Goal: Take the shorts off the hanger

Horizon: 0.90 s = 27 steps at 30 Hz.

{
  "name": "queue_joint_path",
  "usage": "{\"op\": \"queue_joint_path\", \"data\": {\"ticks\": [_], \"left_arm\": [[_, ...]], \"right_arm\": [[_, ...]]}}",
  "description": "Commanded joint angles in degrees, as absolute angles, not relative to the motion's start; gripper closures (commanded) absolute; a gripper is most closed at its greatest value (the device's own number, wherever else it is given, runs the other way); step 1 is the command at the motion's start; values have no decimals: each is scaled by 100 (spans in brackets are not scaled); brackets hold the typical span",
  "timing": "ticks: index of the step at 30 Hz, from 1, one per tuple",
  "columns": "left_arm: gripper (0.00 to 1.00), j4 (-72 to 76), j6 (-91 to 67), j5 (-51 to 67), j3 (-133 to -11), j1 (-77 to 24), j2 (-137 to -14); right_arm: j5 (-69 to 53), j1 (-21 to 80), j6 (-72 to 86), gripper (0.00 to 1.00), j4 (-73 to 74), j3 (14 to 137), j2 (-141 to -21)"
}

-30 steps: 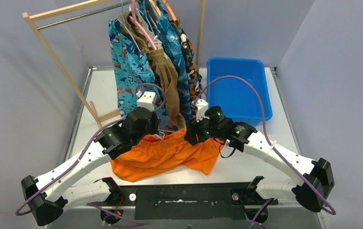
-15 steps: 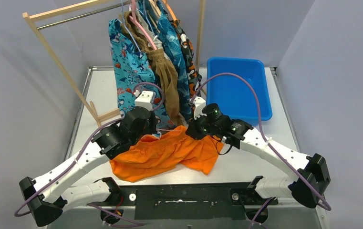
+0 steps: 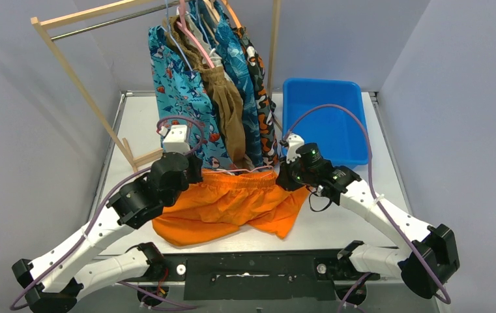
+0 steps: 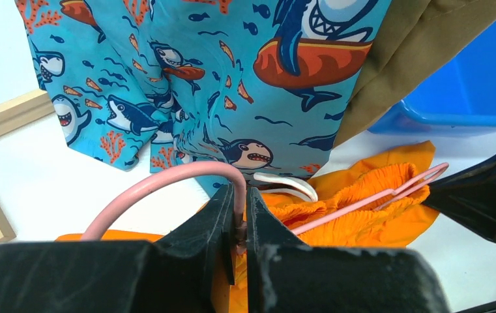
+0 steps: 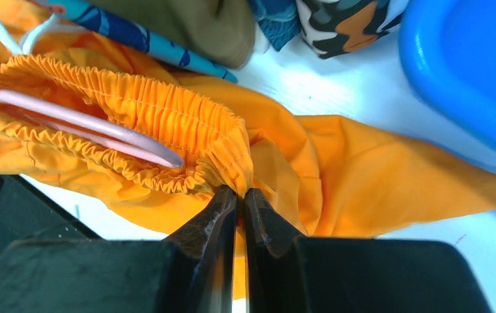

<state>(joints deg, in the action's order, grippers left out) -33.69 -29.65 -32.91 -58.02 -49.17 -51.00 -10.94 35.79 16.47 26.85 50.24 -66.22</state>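
The left gripper [image 4: 240, 215] has its jaws pressed together on the curved hook of the pink hanger [image 4: 167, 181], low in the centre of the left wrist view. The hanger's wire runs on to the right, through the gathered waistband of the orange shorts [image 3: 232, 205]. In the overhead view those shorts lie spread on the table [image 3: 137, 127] in the lower middle of the frame, between the two arms, with the waistband along their upper edge and the legs trailing toward the bottom. The right gripper [image 5: 240, 195] sits at the right end of that waistband, jaws closed to a thin slit on the elastic rim. Orange cloth shows between the tips, so it seems to be pinching the fabric, though how much is caught is hard to tell. The pink wire ends just left of the tips, inside the waistband. A white drawstring [image 4: 289, 184] loops out of the waistband near the left gripper. In the upper middle of the overhead frame, the teal shark-print shorts [image 3: 178, 98], brown shorts [image 3: 227, 104], blue patterned shorts [image 3: 244, 78] and camouflage shorts [image 3: 262, 98] hang side by side from the wooden rack [image 3: 75, 81], their hems reaching down near the orange waistband. A blue bin [image 3: 323, 120] stands on the table at upper right, just beyond the right gripper.
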Motion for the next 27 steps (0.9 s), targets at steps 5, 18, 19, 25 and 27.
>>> {"op": "queue_joint_path", "data": {"ticks": [5,18,19,25,27], "left_arm": [[100,-2798,-2934,-3525,-5728,-4917,-4881],[100,-3053,-2256,-2613,-5814,-4913,-5132],[100,-3073,-2240,-2590,-5798,-4913,-5147],[100,-2795,-2058,-2022,-5757,-4906,-5068],[100,-2765,-2017,-1934,-5763,-4908,-5063]], "right_arm": [[-1983,3542,1257,93,2347,4922,-6435],[-1700,3543,1072,31,1484,4327,-5270],[-1689,3548,1049,29,1381,4258,-5224],[-2612,3563,668,27,765,3817,-5276],[-3309,3577,566,32,744,3833,-5425]]}}
